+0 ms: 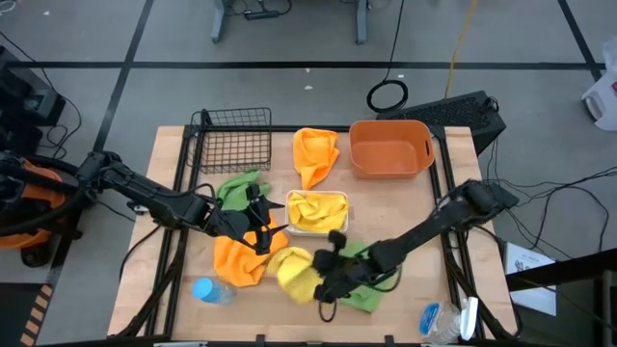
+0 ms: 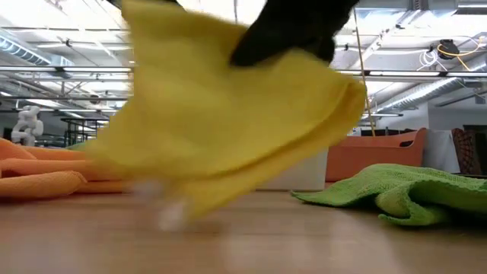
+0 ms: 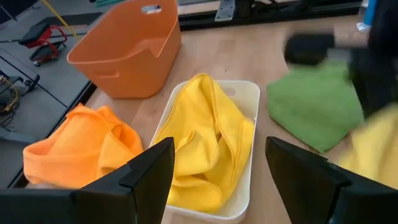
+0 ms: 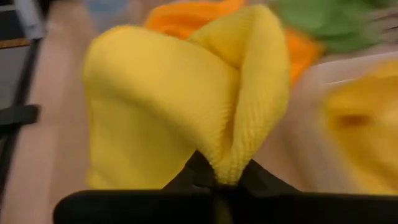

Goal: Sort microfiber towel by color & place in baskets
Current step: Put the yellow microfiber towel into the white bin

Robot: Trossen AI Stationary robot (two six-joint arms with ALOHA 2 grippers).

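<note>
My right gripper (image 1: pixel 324 274) is shut on a yellow towel (image 1: pixel 295 272) near the table's near edge, in front of the white tray (image 1: pixel 339 227). The tray holds another yellow towel (image 3: pixel 202 140). My left gripper (image 1: pixel 258 227) hovers open left of the tray, touching nothing. A green towel (image 1: pixel 365 289) lies under the right arm, and a second green towel (image 1: pixel 237 187) lies behind the left gripper. One orange towel (image 1: pixel 239 262) lies near the left gripper, another (image 1: pixel 316 154) between the black wire basket (image 1: pixel 234 141) and the orange tub (image 1: pixel 390 147). My right gripper pinches a bunched fold of the yellow towel (image 4: pixel 227 169) between its two fingers, several layers together. The fingers come from above and from the table's right. The towel (image 2: pixel 228 114) hangs below the gripper; whether its lower end (image 2: pixel 176 207) touches the table, I cannot tell.
A blue plastic bottle (image 1: pixel 206 289) lies at the near left of the table. Some blue and white items (image 1: pixel 445 318) sit at the near right corner. The basket and the tub stand along the far edge.
</note>
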